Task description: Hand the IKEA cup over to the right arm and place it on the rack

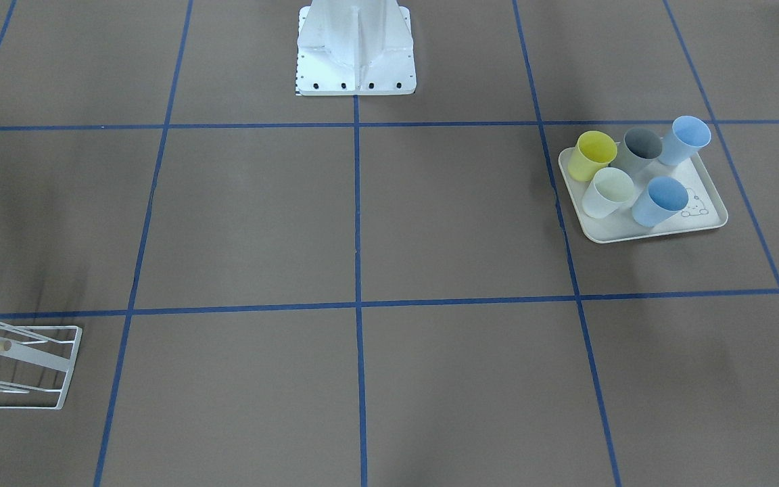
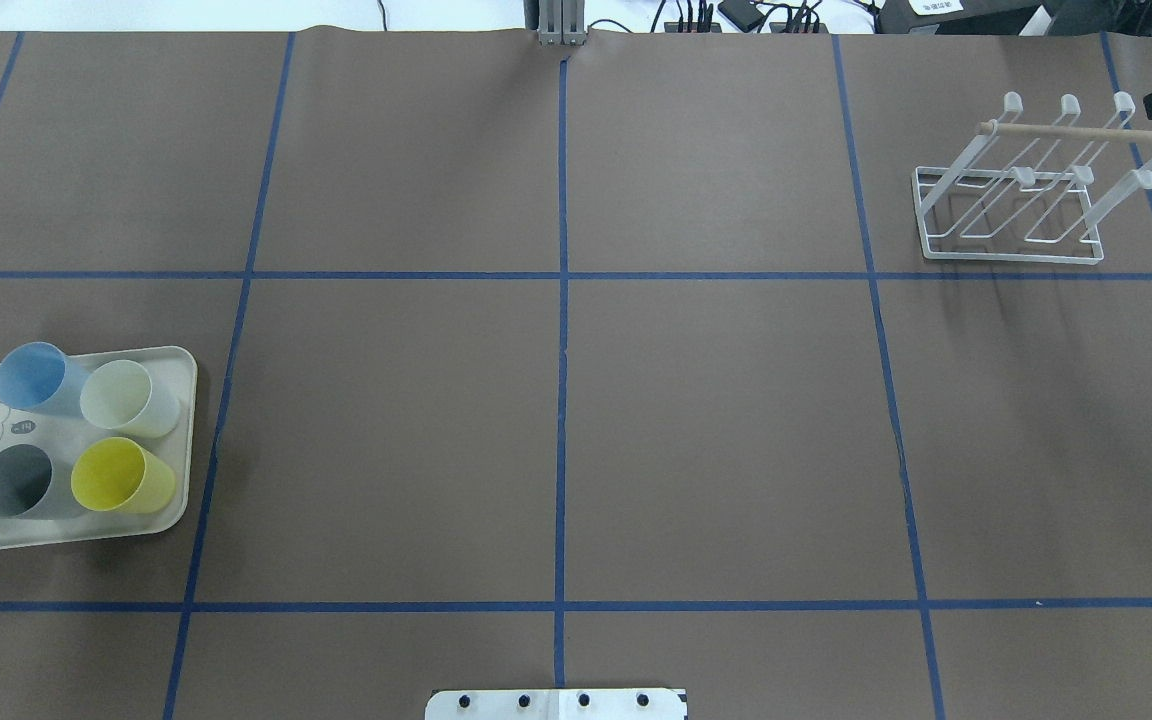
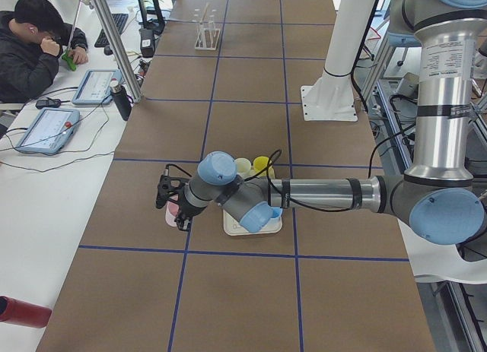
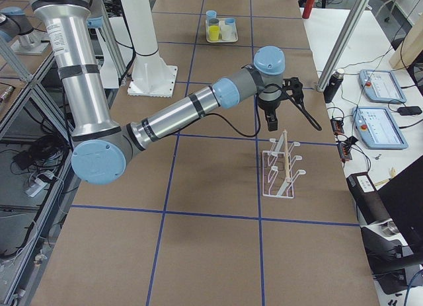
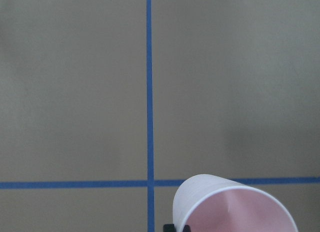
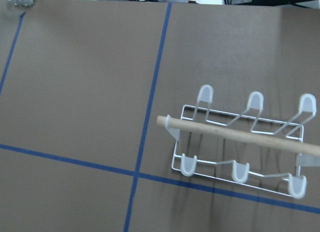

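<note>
A pink cup (image 5: pixel 235 207) fills the bottom of the left wrist view, open end towards the camera and held clear of the table. In the exterior left view my left gripper (image 3: pixel 170 207) holds this cup (image 3: pixel 173 213) out past the tray, towards the table's operator side. The white wire rack (image 2: pixel 1016 200) with its wooden dowel stands at the far right and holds nothing; it also shows in the right wrist view (image 6: pixel 240 147). My right gripper (image 4: pixel 272 117) hovers just beside the rack (image 4: pixel 281 167). It is open.
A cream tray (image 2: pixel 181 440) with a rabbit drawing holds several cups: yellow (image 2: pixel 121 475), grey (image 2: pixel 16 480), white (image 2: pixel 126 398) and two blue. The robot's white base (image 1: pixel 356 47) stands at the table's edge. An operator (image 3: pixel 34 40) sits at a side desk.
</note>
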{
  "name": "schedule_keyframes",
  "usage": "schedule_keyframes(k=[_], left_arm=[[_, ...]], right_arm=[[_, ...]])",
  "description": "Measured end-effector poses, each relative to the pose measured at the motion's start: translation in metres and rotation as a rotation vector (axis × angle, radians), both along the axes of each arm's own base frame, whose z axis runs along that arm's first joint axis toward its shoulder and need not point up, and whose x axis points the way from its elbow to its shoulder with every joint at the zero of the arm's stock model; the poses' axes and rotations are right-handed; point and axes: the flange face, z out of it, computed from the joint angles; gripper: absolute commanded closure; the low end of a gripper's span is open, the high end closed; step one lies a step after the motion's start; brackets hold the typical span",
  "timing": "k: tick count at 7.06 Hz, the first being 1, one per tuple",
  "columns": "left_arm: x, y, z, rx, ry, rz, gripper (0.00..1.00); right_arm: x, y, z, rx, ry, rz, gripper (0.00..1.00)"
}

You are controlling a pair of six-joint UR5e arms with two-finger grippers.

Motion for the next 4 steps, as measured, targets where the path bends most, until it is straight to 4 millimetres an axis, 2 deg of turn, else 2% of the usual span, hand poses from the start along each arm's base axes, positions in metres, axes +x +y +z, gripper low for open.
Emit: schedule_keyframes(k=[1,2,3,4], left_arm=[[0.005,-0.018,-0.035,-0.002,0.052,-0.081,1.0],[0.024,-0.027,-0.068,-0.008,0.115,-0.127,1.0],[0.061,-0.03,-0.099,-0.021,0.18,-0.158,1.0],[0.107,-0.03,-0.128,-0.032,0.255,-0.196,1.0]], right_arm=[[-0.021,-0.011,-0.028,0.006,-0.012,0.025,0.0],[-0.049,-0.017,-0.052,0.021,-0.028,0.068,0.0],[-0.09,-0.018,-0.076,0.029,-0.059,0.141,0.0],[-0.137,-0.011,-0.095,0.027,-0.11,0.221,0.0]])
